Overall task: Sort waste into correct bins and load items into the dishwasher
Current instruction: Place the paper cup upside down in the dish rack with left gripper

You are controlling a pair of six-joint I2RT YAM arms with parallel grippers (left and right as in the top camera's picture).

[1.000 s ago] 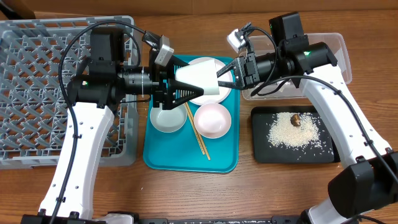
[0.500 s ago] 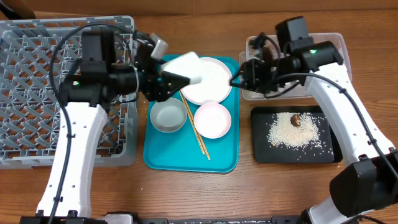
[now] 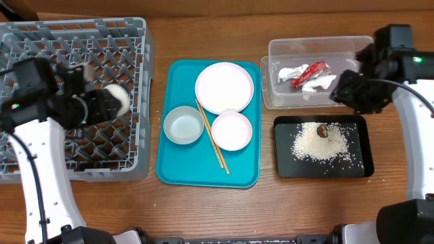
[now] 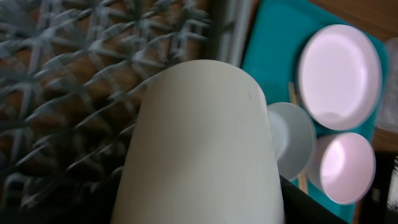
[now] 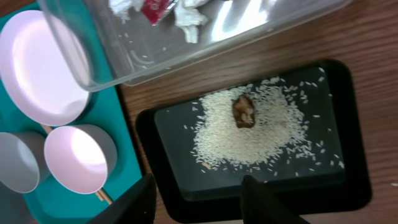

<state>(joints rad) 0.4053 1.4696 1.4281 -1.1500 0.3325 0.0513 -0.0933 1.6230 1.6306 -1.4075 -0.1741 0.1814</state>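
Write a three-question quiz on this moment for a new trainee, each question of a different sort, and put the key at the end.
1. What does the left gripper hold over the dish rack? A) a plate B) a cup C) chopsticks
2. True or false: the right gripper stands open with nothing between its fingers.
3. Fill in the missing word: the rice lies in the ___ tray.
Key: 1 B; 2 true; 3 black.
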